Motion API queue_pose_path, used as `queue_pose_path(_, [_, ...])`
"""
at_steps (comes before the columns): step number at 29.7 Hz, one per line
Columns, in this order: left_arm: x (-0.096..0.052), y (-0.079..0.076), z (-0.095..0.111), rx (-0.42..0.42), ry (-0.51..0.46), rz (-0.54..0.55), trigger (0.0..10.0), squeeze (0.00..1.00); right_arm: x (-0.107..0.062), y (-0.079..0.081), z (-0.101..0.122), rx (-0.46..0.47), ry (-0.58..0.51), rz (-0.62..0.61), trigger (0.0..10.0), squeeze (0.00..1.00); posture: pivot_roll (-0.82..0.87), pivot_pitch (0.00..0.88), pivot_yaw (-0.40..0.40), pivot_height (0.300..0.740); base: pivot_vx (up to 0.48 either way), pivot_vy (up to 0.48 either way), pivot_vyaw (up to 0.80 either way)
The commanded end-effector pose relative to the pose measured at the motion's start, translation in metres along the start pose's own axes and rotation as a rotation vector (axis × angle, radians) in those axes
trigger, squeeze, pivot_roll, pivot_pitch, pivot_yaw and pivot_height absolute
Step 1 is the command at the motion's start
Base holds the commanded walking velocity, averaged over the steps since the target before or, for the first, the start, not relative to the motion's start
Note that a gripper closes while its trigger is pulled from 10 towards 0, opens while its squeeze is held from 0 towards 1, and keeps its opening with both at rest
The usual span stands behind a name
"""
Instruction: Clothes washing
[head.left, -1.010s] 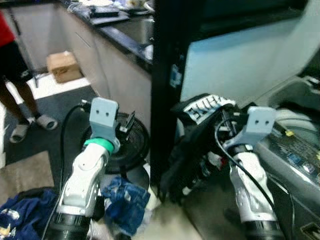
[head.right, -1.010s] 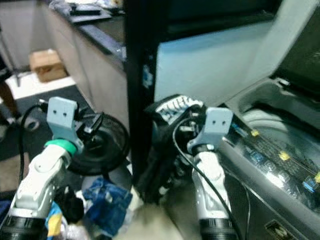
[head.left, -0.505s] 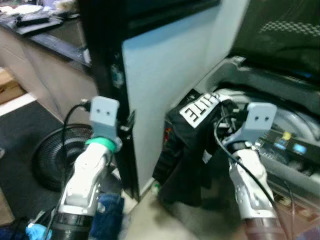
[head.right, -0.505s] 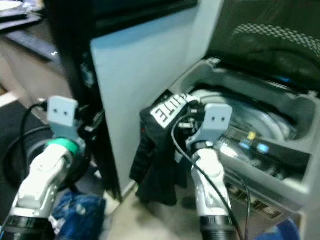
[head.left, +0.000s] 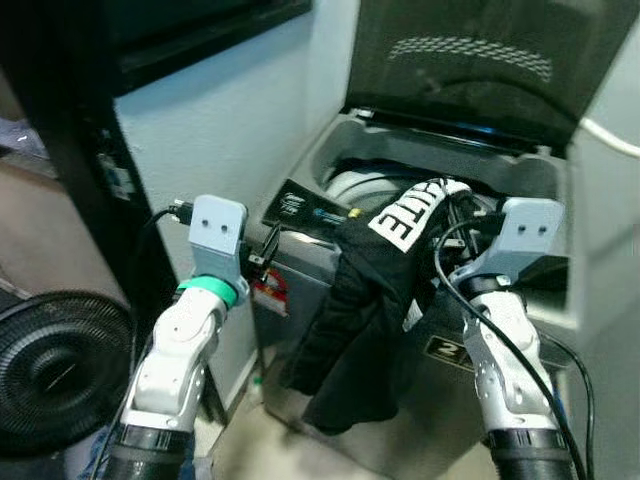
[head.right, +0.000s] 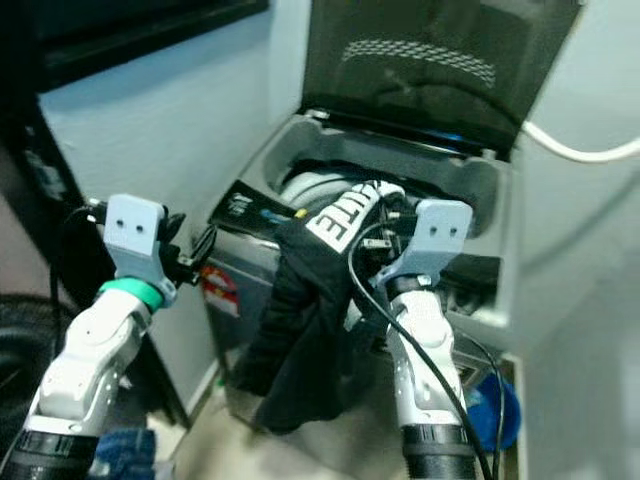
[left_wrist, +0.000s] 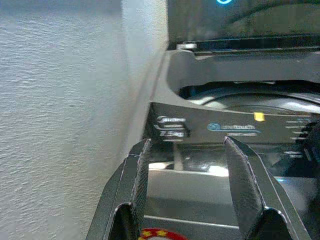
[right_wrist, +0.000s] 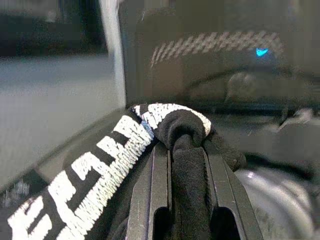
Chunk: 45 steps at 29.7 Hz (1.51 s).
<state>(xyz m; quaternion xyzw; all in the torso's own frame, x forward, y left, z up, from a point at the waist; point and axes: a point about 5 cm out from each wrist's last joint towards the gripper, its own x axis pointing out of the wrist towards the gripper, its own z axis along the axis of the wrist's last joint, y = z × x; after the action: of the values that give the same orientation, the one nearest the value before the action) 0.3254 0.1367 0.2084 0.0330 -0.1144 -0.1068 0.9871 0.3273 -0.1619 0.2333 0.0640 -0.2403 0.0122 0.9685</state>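
A top-loading grey washing machine (head.left: 330, 260) stands before me with its lid (head.left: 480, 60) raised, the drum opening (head.left: 370, 185) showing. My right gripper (right_wrist: 181, 150) is shut on a black garment with a white lettered band (head.left: 405, 215); it hangs down over the machine's front rim (head.right: 300, 330). In the right wrist view the cloth (right_wrist: 187, 135) is pinched between the fingers (right_wrist: 155, 190). My left gripper (left_wrist: 187, 165) is open and empty, held in front of the machine's left front corner, beside the control panel (left_wrist: 230, 130).
A pale wall (head.left: 220, 110) runs along the machine's left side. A black floor fan (head.left: 55, 365) sits low on the left. A white hose (head.right: 575, 150) runs along the wall on the right, and something blue (head.right: 495, 410) lies on the floor by the machine.
The camera has swung right, bringing the open washing machine to the centre. The right gripper still holds the black garment, now over the machine's front rim; the left arm is now at its left corner.
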Motion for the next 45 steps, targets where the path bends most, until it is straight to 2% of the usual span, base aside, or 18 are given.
queue_pose_path(1, [0.0, 0.0, 0.0, -0.001, 0.003, 0.002, 10.0, 0.0, 0.007, 0.003, 0.023, 0.042, -0.095, 0.015, 10.0, 0.0, 0.04, 0.003, 0.058, 0.74, 0.0, 0.0, -0.8])
queue_pose_path(2, [0.001, 0.0, 0.002, 0.0, -0.001, 0.002, 10.0, 0.0, 0.012, 0.011, 0.042, 0.094, -0.169, 0.066, 10.0, 0.0, 0.04, 0.003, 0.06, 0.74, 0.0, 0.0, -0.8])
queue_pose_path(4, [0.002, 0.0, 0.003, 0.0, -0.003, 0.002, 10.0, 0.0, 0.014, 0.015, 0.05, 0.112, -0.201, 0.091, 10.0, 0.0, 0.04, 0.003, 0.06, 0.74, 0.0, 0.0, -0.8])
queue_pose_path(7, [0.004, 0.0, 0.005, 0.002, -0.013, 0.01, 10.0, 0.0, 0.018, 0.034, 0.07, 0.226, -0.257, 0.223, 10.0, 0.0, 0.04, 0.003, 0.064, 0.74, 0.0, 0.0, -0.8])
queue_pose_path(8, [0.004, 0.0, 0.005, 0.002, -0.013, 0.01, 10.0, 0.0, 0.018, 0.034, 0.07, 0.226, -0.257, 0.223, 10.0, 0.0, 0.04, 0.003, 0.064, 0.74, 0.0, 0.0, -0.8])
queue_pose_path(10, [0.006, 0.0, 0.006, 0.003, -0.021, 0.019, 10.0, 0.0, 0.02, 0.045, 0.076, 0.307, -0.263, 0.299, 10.0, 0.0, 0.04, 0.001, 0.064, 0.74, 0.0, 0.0, -0.8])
queue_pose_path(12, [0.008, 0.0, 0.008, 0.007, -0.03, 0.025, 10.0, 0.0, 0.021, 0.053, 0.075, 0.341, -0.252, 0.343, 10.0, 0.0, 0.04, 0.0, 0.063, 0.74, 0.0, 0.0, -0.8])
queue_pose_path(14, [0.008, 0.001, 0.011, 0.035, -0.06, 0.047, 10.0, 0.0, 0.021, 0.059, 0.064, 0.278, -0.215, 0.351, 10.0, 0.0, 0.04, 0.0, 0.057, 0.74, 0.0, 0.0, -0.33])
queue_pose_path(16, [0.008, 0.001, 0.011, 0.035, -0.06, 0.047, 10.0, 0.0, 0.021, 0.059, 0.064, 0.278, -0.215, 0.351, 10.0, 0.0, 0.04, 0.0, 0.057, 0.74, 0.0, 0.0, 0.0])
queue_pose_path(17, [0.007, 0.004, 0.016, 0.058, -0.1, 0.091, 10.0, 0.0, 0.019, 0.061, 0.054, 0.242, -0.179, 0.351, 10.0, 0.0, 0.05, 0.0, 0.053, 0.74, 0.428, 0.0, 0.0])
queue_pose_path(20, [0.008, 0.009, 0.021, 0.049, -0.121, 0.144, 10.0, 0.0, 0.015, 0.06, 0.043, 0.23, -0.138, 0.343, 10.0, 0.0, 0.05, 0.0, 0.048, 0.74, 0.451, 0.0, 0.0])
queue_pose_path(34, [0.01, 0.004, 0.022, 0.062, -0.129, 0.118, 10.0, 0.0, 0.014, 0.051, 0.036, 0.211, -0.108, 0.312, 10.0, 0.0, 0.04, 0.001, 0.054, 0.74, 0.462, 0.0, 0.0])
queue_pose_path(41, [0.008, -0.004, 0.019, 0.063, -0.119, 0.051, 10.0, 0.0, 0.014, 0.047, 0.035, 0.198, -0.11, 0.295, 10.0, 0.0, 0.04, 0.003, 0.056, 0.74, 0.0, 0.0, 0.0])
queue_pose_path(45, [0.008, -0.005, 0.018, 0.065, -0.113, 0.048, 10.0, 0.0, 0.014, 0.046, 0.035, 0.195, -0.111, 0.289, 10.0, 0.0, 0.04, 0.003, 0.055, 0.74, 0.0, 0.0, 0.0])
